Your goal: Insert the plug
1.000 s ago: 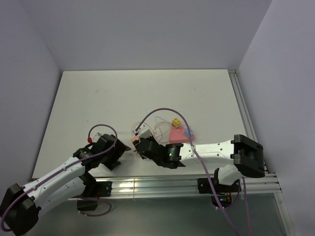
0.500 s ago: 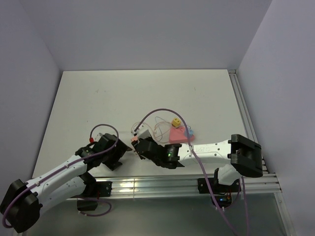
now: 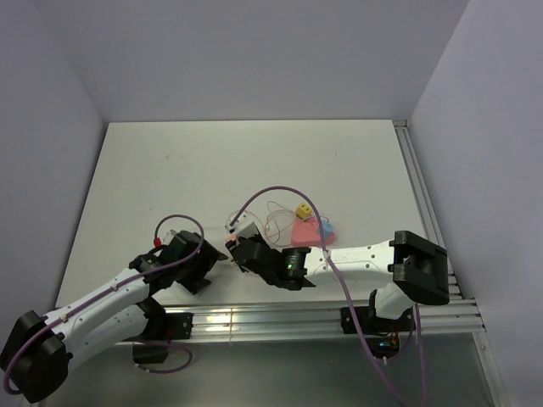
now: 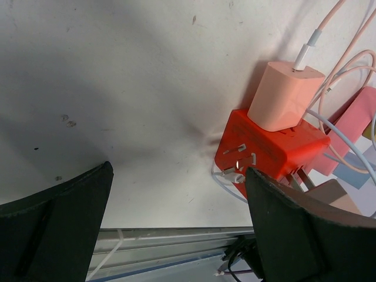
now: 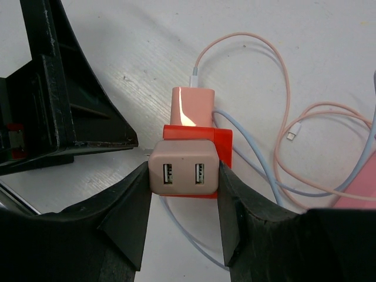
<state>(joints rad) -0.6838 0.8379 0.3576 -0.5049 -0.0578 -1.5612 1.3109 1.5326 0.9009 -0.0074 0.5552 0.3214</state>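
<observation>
right claw [image 5: 183, 170] clenched on beige usb charger [image 5: 183, 177], butted against red adapter [image 5: 198, 136] — advise square push, no tilt. left claw [image 4: 179, 170] released wide — could brace red adapter.

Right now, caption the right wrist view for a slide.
Jaws grip beige charger against red adapter; pink charger sits just beyond.

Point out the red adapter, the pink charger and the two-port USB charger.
red adapter [image 4: 276, 151], left wrist view, face beside the prongs
pink charger [image 4: 285, 97], left wrist view, body centre
two-port USB charger [image 5: 183, 174], right wrist view, between its ports
</observation>
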